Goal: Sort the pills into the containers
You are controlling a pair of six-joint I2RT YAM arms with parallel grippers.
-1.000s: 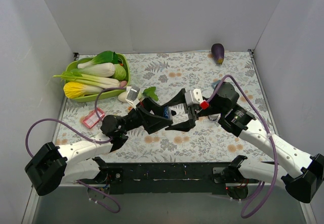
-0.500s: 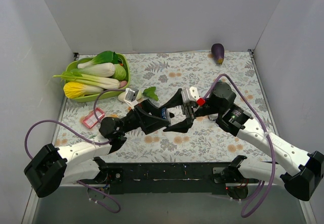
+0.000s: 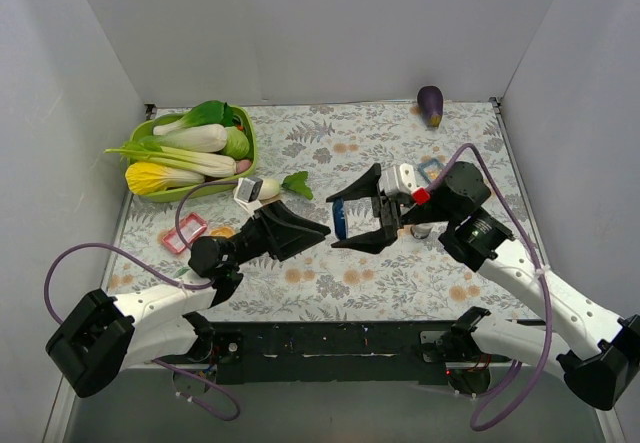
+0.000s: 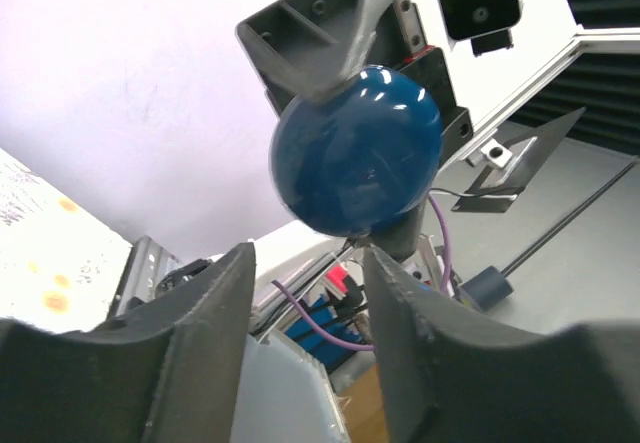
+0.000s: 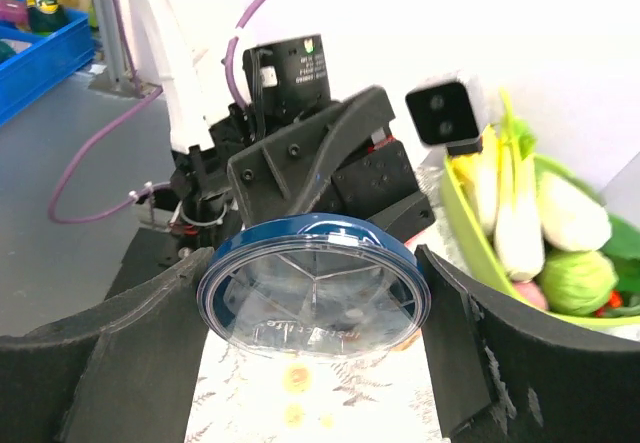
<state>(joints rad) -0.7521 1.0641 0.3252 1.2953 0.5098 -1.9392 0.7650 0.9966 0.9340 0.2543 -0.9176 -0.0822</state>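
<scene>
Right tool (image 3: 339,222) clamped on round blue dish (image 5: 313,301), fingers pressing both sides of rim, clear divided lid facing its wrist camera. Dish up in air over middle of worktop (image 3: 340,143). Left tool (image 4: 307,259) part open, gripping nothing, tips just short of dish's blue underside. Pink tray (image 3: 183,233) flat at left of worktop, near green basket (image 3: 251,148) of vegetables.
</scene>
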